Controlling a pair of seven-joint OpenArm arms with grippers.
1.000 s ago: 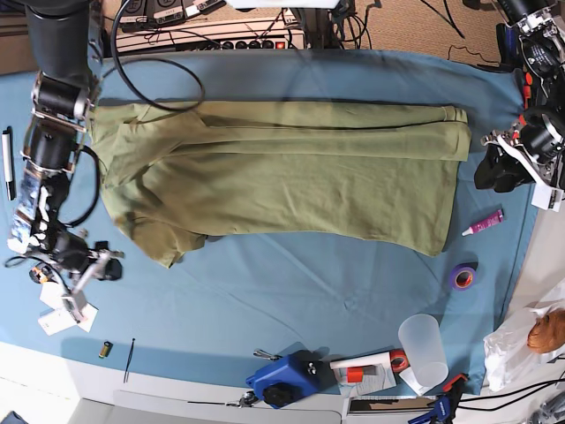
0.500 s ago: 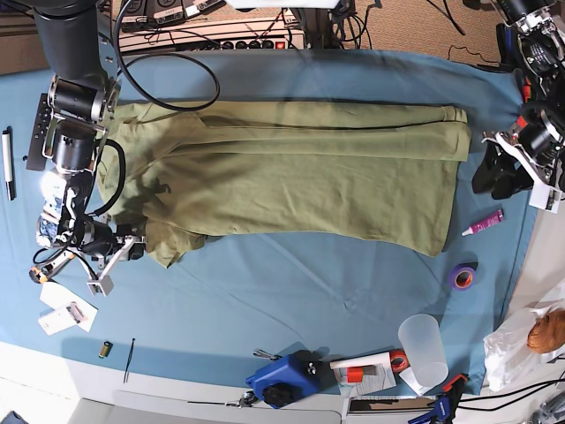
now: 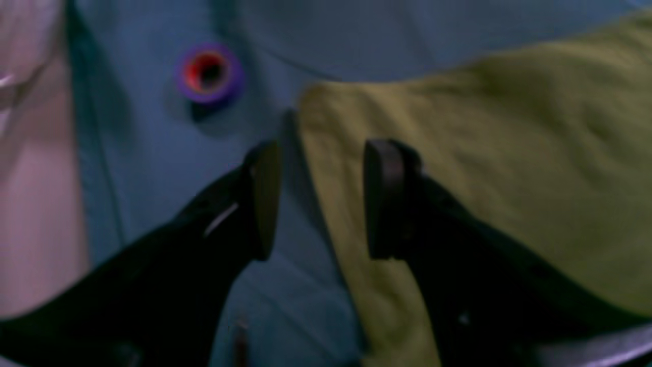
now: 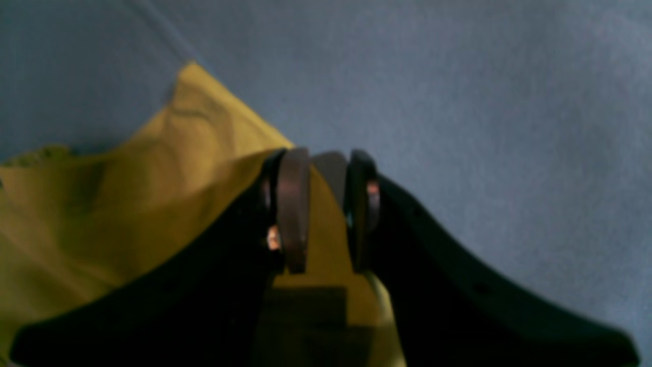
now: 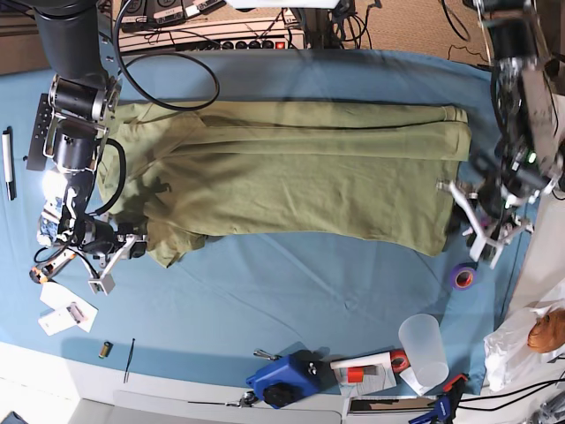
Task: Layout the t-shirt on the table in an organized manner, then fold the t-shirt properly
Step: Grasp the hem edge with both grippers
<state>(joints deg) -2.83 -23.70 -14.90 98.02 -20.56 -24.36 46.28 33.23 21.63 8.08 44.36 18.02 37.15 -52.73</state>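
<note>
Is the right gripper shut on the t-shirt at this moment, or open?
Partly open. In the right wrist view the right gripper has olive fabric of the t-shirt showing between its parted fingers.

It looks like a robotics lab workbench: 2 black arms over a teal table, a power strip with tangled cables, tape roll, and scattered tools.

1. A purple tape roll just below the gripper on the base view's right; its core looks red;
2. a clear plastic cup further below it;
3. a blue tool at the bottom edge;
4. a black pen far left, above paper tags.
</note>
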